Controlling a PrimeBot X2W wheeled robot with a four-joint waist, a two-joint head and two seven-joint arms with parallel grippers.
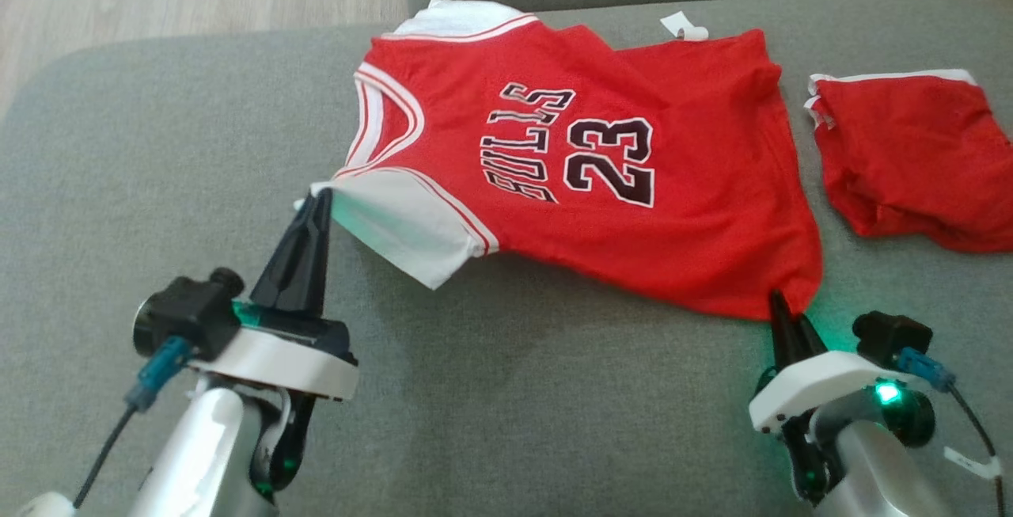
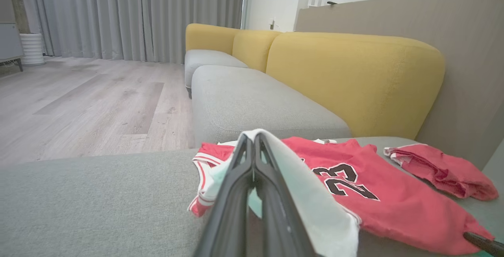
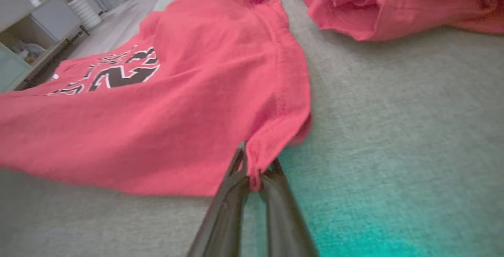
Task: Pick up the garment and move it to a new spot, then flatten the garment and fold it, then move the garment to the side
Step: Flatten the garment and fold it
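Left gripper lower left: clamped on white sleeve of the jersey. Right gripper lower right: pinching its hem corner. Jersey lies centre frame on the grey cushion. My worry: right bite looks shallow; lifting could slip it, bunching the cloth.

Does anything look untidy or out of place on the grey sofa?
Yes. The red jersey lies rumpled, not flat: the left tool pinches its white sleeve, the right tool its hem corner. Beside it, apart, the red shorts lie crumpled.
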